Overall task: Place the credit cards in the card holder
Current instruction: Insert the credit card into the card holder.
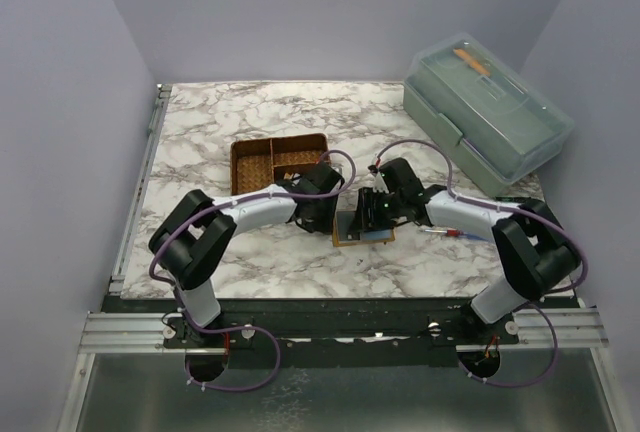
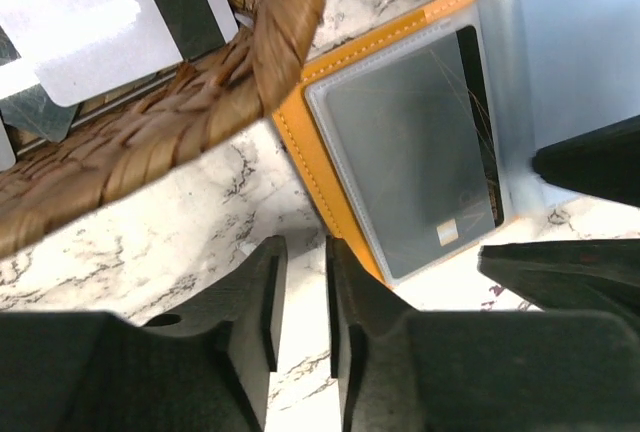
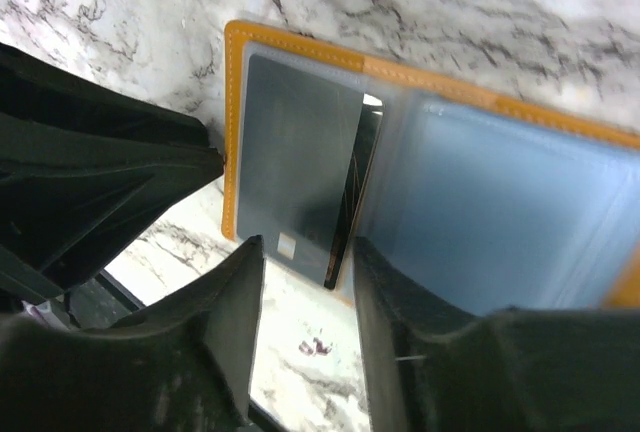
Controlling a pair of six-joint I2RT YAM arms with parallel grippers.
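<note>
The small orange-tan leather card holder (image 1: 365, 232) is laid open on the grey-veined marble table (image 1: 200, 132), just right of the brown woven divided basket (image 1: 250, 157) and between the two grippers. A thin grey-blue plastic card (image 3: 295, 162) is seen inside the clear plastic sleeve (image 2: 400, 152) of its left half. The right gripper (image 3: 305, 302) is held moderately open over the card's near edge, with nothing clearly gripped. The left gripper (image 2: 305, 302) is all but closed on nothing, low beside the holder's left edge.

The holder does not appear to be pinned, so it could be slid or folded shut by any push on the card. The soft sleeve could be buckled by a finger. The basket, close to the left gripper, could be knocked.

In the top view the holder is partly covered by the right gripper. Whether the card is fully seated cannot be told; a dark strip at its right edge is hard to read. Only parts of several cards in the basket are shown, so the number left cannot be counted.
</note>
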